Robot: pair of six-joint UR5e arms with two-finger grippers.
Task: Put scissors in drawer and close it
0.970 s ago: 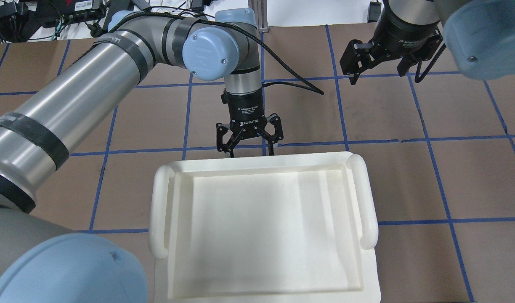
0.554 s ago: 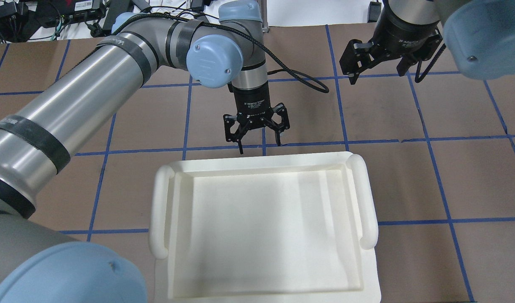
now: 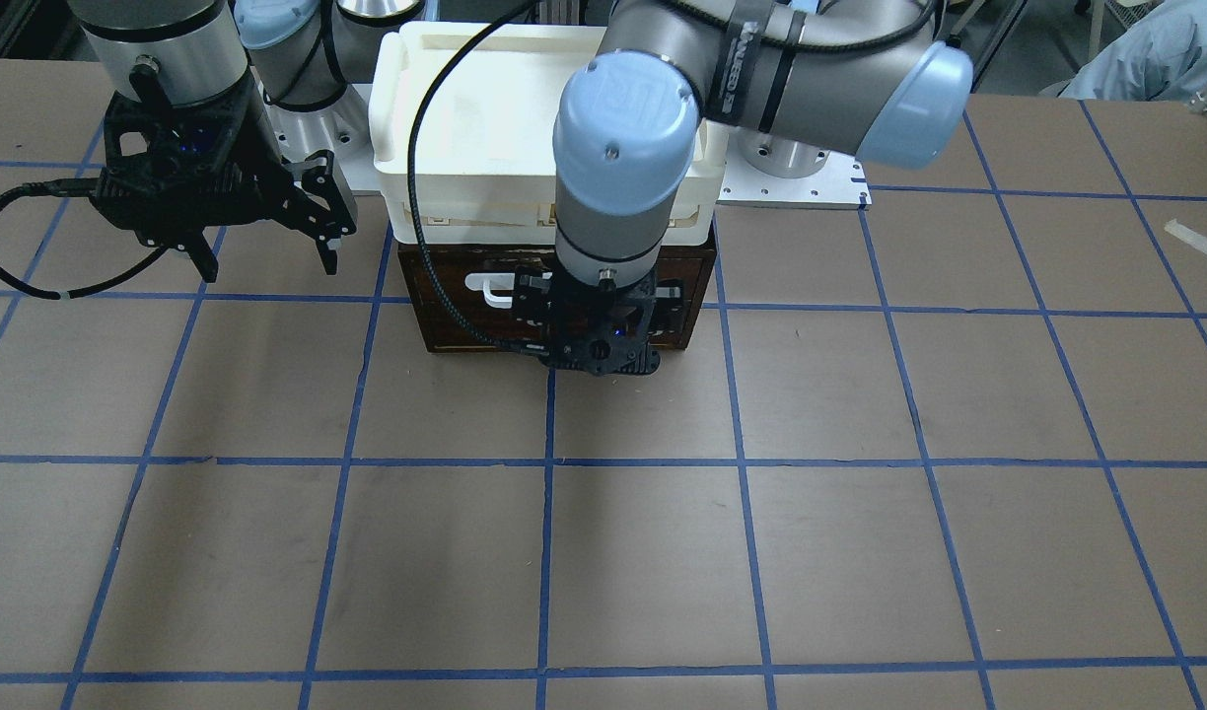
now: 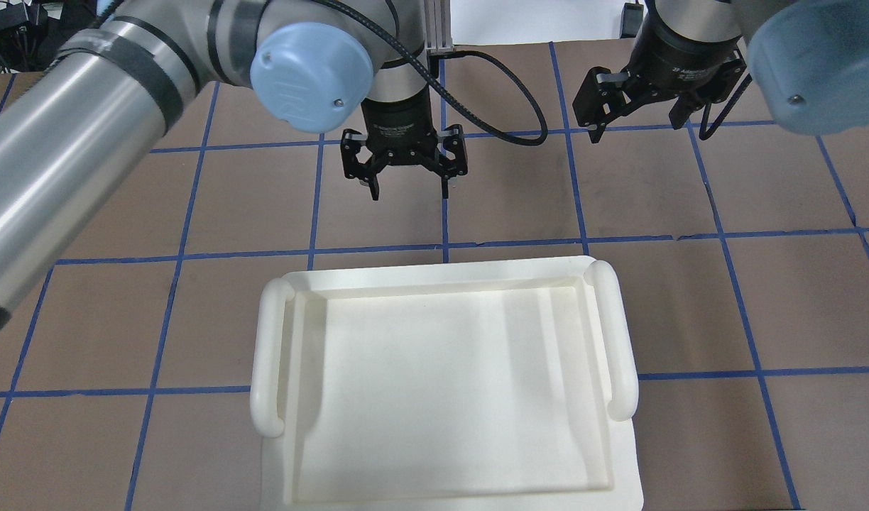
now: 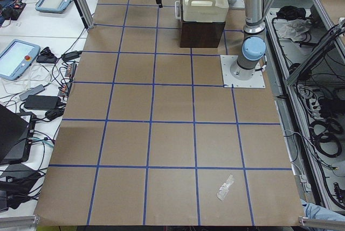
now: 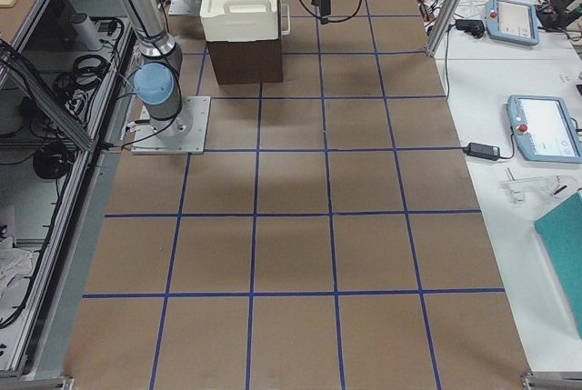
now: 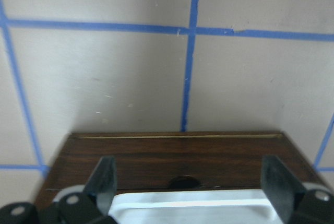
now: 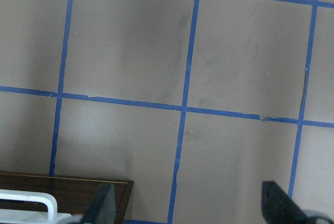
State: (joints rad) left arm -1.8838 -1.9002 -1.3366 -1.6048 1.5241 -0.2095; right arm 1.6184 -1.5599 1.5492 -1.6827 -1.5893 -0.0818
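Observation:
The drawer has a dark brown front and a white bar handle. It sits pushed in under the cream tray. My left gripper is open and empty, out over the table in front of the drawer. In the left wrist view its fingers stand apart above the drawer front and the handle. My right gripper is open and empty, off to the side; it also shows in the front-facing view. The scissors are out of view.
The cream tray sits on top of the dark cabinet. A crumpled bit of clear plastic lies far down the table. Brown mat with blue tape lines covers the table. Side tables hold tablets.
My left gripper has drawn back from the tray's far edge, away from the drawer front, and stayed open. The right gripper has not moved.

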